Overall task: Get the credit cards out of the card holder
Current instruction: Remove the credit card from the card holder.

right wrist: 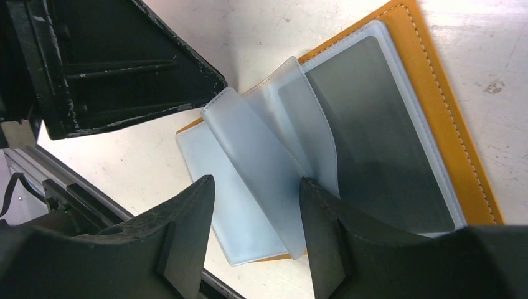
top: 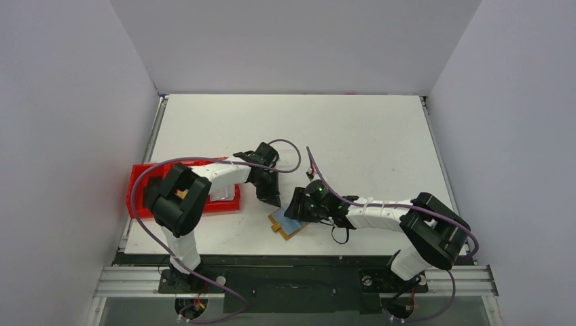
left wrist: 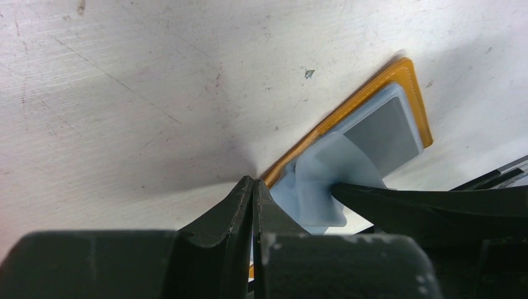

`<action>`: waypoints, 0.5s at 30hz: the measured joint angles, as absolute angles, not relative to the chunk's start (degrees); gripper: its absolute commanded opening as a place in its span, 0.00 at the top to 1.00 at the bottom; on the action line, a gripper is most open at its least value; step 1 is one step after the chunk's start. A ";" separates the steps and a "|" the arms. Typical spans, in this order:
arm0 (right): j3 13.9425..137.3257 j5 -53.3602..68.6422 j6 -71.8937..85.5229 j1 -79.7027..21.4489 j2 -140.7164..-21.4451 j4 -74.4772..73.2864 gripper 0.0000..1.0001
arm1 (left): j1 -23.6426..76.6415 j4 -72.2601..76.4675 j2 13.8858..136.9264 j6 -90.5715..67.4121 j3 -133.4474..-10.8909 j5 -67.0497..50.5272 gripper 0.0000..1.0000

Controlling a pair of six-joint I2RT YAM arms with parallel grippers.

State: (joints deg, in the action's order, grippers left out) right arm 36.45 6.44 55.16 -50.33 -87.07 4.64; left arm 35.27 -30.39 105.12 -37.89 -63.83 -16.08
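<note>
Right wrist view: our right gripper [right wrist: 255,187] stood about half open. Its fingers sat either side of a loose clear sleeve leaf [right wrist: 249,156], with nothing clamped. Just outside the finger on the right of that view lay a flat pocket with a grey rectangle inside. We took that for one of the credit cards [right wrist: 380,137]. Around the pocket ran the stitched tan border of the card holder [right wrist: 464,156], spread open and flat on the table [right wrist: 492,56].

Our left gripper [left wrist: 253,182] was fully shut and empty. Its tips were down at the holder's edge, opposite the right fingers. We couldn't tell whether they were touching it or just beside it. Well beyond the left fingers, toward that arm's base, sat the red tray [top: 139,193].

Handling, as we judged it:
- Cards are thin, stiff, light and slick, and likely snug in their pockets.
- Leaves are soft and floppy, so they'd fold over the pocket mouth and get in the way of the fingers.
- The holder is light and would slide or lift unless its tan border was pinned.
- We'd pinch a card across its flat faces at whichever edge peeks from the pocket mouth. We saw no bare edge, so the leaf needed parting first.
</note>
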 measured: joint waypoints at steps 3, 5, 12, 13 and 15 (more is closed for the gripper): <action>36.45 6.48 55.59 -50.35 -87.22 5.30 0.50 | 35.24 -31.29 104.88 -37.91 -64.99 -16.05 1.00; 36.42 6.46 55.99 -50.35 -87.39 5.80 0.50 | 35.24 -31.88 104.22 -37.98 -66.26 -16.08 1.00; 36.21 6.44 56.25 -50.35 -87.96 7.33 0.50 | 35.27 -31.86 102.30 -38.61 -70.50 -17.63 0.97; 36.21 6.44 56.25 -50.35 -87.99 7.40 0.50 | 35.27 -31.75 102.30 -38.63 -70.67 -17.98 0.97; 36.21 6.39 56.25 -50.35 -88.01 7.49 0.50 | 35.29 -31.73 102.43 -38.74 -70.74 -18.74 0.97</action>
State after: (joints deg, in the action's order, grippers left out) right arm 36.21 6.39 56.25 -50.35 -88.01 7.49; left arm 35.29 -31.73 102.43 -38.74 -70.74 -18.74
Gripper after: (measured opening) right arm 0.496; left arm 0.029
